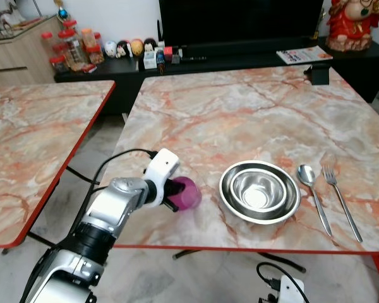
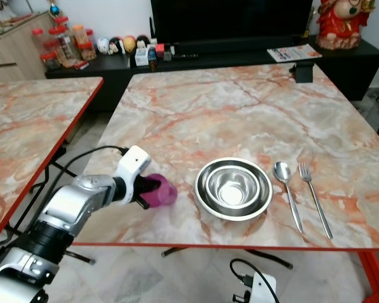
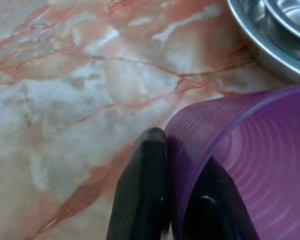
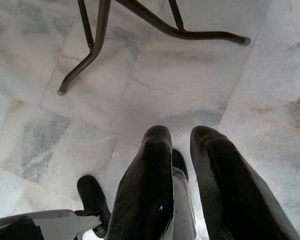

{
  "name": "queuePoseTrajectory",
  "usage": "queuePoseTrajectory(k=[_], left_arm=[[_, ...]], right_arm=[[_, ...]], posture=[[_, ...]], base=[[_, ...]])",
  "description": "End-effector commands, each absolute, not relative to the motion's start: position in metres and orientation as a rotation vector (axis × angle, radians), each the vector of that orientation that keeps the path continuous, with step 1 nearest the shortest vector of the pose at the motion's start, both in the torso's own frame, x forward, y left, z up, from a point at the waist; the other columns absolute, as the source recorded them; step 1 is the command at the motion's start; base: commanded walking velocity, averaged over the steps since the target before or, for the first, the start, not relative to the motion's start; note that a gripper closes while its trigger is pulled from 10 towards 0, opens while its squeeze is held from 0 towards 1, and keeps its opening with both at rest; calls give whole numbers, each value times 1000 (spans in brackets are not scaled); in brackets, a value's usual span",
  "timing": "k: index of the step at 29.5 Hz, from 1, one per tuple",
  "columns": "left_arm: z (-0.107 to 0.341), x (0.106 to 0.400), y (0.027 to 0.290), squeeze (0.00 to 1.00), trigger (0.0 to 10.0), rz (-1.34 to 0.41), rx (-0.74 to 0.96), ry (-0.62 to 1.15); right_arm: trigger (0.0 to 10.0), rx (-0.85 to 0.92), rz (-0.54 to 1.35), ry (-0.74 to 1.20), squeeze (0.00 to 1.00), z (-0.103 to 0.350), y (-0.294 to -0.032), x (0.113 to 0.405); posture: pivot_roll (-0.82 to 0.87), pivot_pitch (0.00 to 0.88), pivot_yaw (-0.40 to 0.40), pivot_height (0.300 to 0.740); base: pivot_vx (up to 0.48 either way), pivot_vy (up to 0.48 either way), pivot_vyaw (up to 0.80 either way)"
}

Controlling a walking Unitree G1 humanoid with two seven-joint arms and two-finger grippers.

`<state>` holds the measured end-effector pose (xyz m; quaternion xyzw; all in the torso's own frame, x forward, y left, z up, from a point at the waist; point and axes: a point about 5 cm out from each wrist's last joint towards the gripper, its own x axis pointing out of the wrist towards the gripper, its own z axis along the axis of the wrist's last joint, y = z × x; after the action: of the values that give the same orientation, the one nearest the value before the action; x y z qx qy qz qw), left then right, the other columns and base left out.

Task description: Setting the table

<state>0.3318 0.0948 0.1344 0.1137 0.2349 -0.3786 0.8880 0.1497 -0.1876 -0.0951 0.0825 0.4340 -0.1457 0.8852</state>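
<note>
A translucent purple cup [image 1: 188, 192] lies tilted near the front edge of the marble table [image 1: 240, 113], left of two nested steel bowls [image 1: 259, 190]. My left gripper [image 1: 175, 192] is shut on the cup's wall. In the left wrist view one black finger [image 3: 147, 175] presses the outside of the purple cup [image 3: 250, 160] and the other shows through from inside. A spoon [image 1: 312, 189] and a fork [image 1: 340, 199] lie side by side right of the bowls. My right gripper [image 4: 181, 135] hangs idle below the table, over the tiled floor, its fingers close together.
A second marble table [image 1: 31, 139] stands to the left across a narrow gap. A black object [image 1: 317, 74] sits at the main table's far right edge. Behind is a dark TV cabinet with jars [image 1: 76, 47] and a magazine [image 1: 303, 54]. Table legs [image 4: 100, 45] cross the floor.
</note>
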Motion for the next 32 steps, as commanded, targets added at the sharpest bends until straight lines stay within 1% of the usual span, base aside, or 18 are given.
queuePoseTrajectory(k=[1, 9, 13, 15, 23, 27, 28, 29, 30, 31, 32], left_arm=[[138, 336, 97, 0, 10000, -792, 284, 494], [141, 339, 96, 0, 10000, -826, 328, 492], [141, 339, 95, 0, 10000, -833, 323, 491], [141, 338, 87, 0, 10000, -856, 296, 484], [141, 337, 77, 0, 10000, -879, 260, 467], [142, 337, 75, 0, 10000, -875, 261, 464], [142, 337, 76, 267, 10000, -875, 265, 462], [142, 337, 77, 643, 10000, -870, 272, 461], [142, 338, 78, 922, 10000, -865, 278, 461], [142, 338, 78, 922, 10000, -865, 278, 461], [142, 338, 79, 1000, 10000, -858, 281, 462]], right_arm=[[10000, 185, -313, 902, 0, -96, -185, 148], [10000, 192, -320, 904, 0, -96, -184, 147], [10000, 194, -321, 902, 0, -96, -184, 147], [10000, 197, -322, 902, 0, -96, -184, 147], [10000, 196, -325, 905, 0, -97, -185, 145], [10000, 195, -326, 905, 0, -97, -185, 145], [10000, 194, -327, 906, 0, -97, -186, 144], [10000, 193, -328, 906, 0, -97, -186, 144], [10000, 192, -327, 906, 0, -97, -186, 144], [10000, 192, -327, 906, 0, -97, -186, 144], [10000, 191, -326, 906, 0, -97, -186, 144]], posture=[[-27, 0, 116, 740], [-24, 0, 126, 740], [-27, 0, 127, 740], [-25, 0, 126, 740], [-31, 0, 125, 740], [-30, 0, 123, 740], [-30, 0, 123, 740], [-29, 0, 122, 740], [-28, 0, 121, 740], [-28, 0, 121, 740], [-28, 0, 121, 740]], base=[[0, 0, 0], [0, 0, 0], [0, 0, 0], [0, 0, 0], [0, 0, 0], [0, 0, 0], [0, 0, 0], [0, 0, 0], [0, 0, 0], [0, 0, 0], [0, 0, 0]])
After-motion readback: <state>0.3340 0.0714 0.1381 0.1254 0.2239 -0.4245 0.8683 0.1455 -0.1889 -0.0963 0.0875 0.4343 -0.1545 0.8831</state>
